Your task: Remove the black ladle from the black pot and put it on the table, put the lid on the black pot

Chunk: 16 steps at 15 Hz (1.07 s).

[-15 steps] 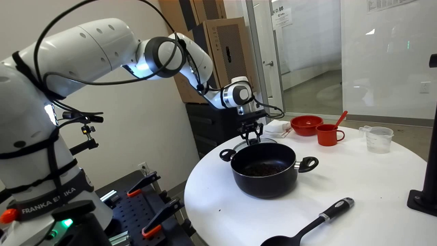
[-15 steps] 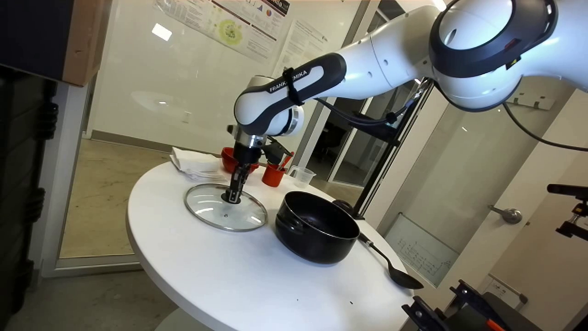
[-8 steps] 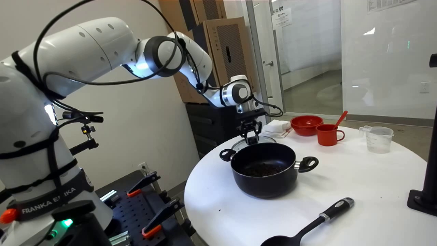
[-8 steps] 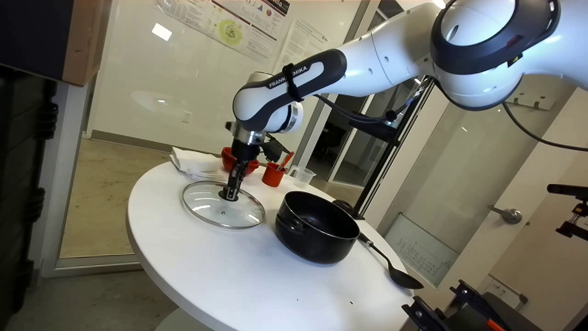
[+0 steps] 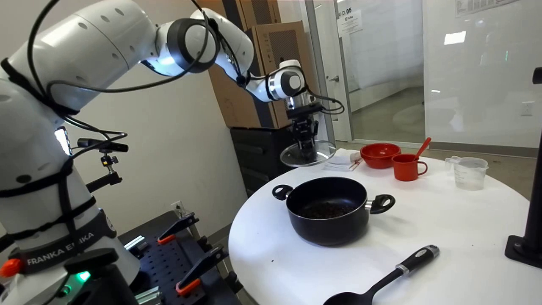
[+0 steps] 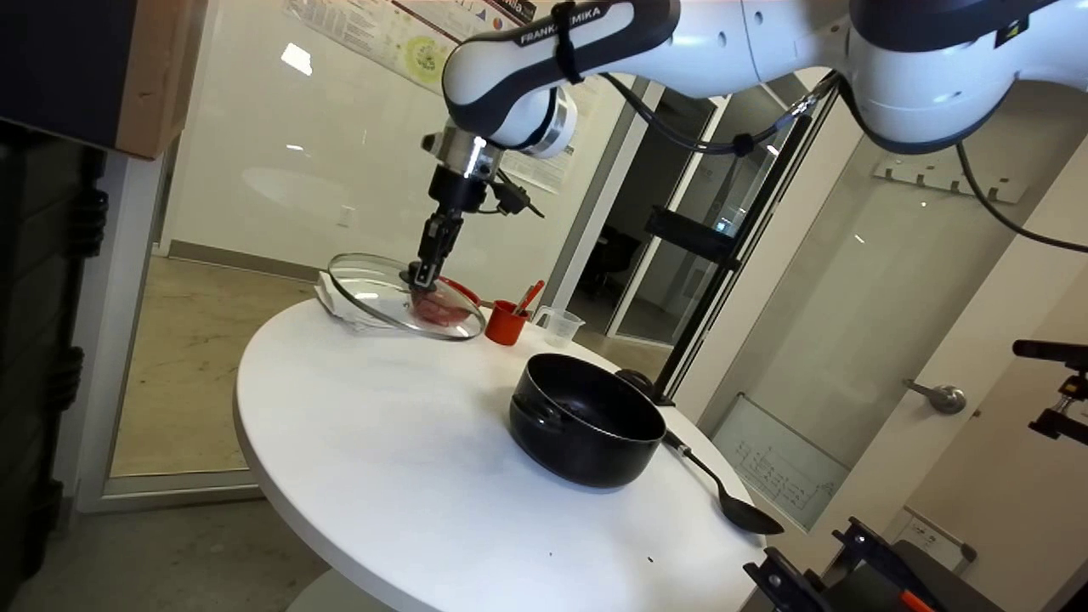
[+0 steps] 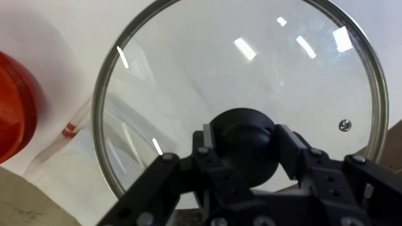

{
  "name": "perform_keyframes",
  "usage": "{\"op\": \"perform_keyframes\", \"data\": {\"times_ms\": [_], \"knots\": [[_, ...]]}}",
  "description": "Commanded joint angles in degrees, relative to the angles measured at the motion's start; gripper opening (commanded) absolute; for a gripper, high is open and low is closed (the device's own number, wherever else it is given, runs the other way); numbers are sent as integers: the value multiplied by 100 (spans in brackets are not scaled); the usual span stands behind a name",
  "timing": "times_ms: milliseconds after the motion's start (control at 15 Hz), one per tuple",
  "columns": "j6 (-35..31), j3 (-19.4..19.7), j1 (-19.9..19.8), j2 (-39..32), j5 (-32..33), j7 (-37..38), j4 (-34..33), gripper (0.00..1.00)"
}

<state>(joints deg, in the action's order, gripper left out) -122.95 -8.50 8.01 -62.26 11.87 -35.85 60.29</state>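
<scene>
Black end effector (image 7: 246, 139) gripping round clear-glass lid (image 5: 323, 152), hanging 11 o'clock of round black pot (image 5: 330, 231) in exterior view. Long-handled black ladle (image 5: 383, 282) lying 5 o'clock, on round white surface (image 5: 440, 220).

Black pot (image 5: 330, 231), white table (image 5: 449, 220)

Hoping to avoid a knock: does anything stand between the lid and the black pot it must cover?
Nothing visible does. The pincer holds the lid above the table, and the black pot stands uncovered. The black ladle lies across the black pot from the lid, and the red mug stands off to one side, not between them.
</scene>
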Motion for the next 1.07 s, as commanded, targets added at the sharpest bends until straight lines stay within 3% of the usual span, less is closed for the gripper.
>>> {"op": "perform_keyframes", "data": {"times_ms": [0,333,600,800,867,933,1000], "knots": [[547,-155,-150,712,-122,-177,252,25],[751,-124,-417,1553,-202,-276,1012,25],[648,-111,-872,2457,-306,-731,2144,25],[231,19,-1177,2944,-417,-647,2910,25],[142,40,-1268,3060,-505,-603,3029,25],[452,82,-1062,2484,-362,-622,2300,25],[415,108,-1124,2563,-378,-627,2422,50]]}}
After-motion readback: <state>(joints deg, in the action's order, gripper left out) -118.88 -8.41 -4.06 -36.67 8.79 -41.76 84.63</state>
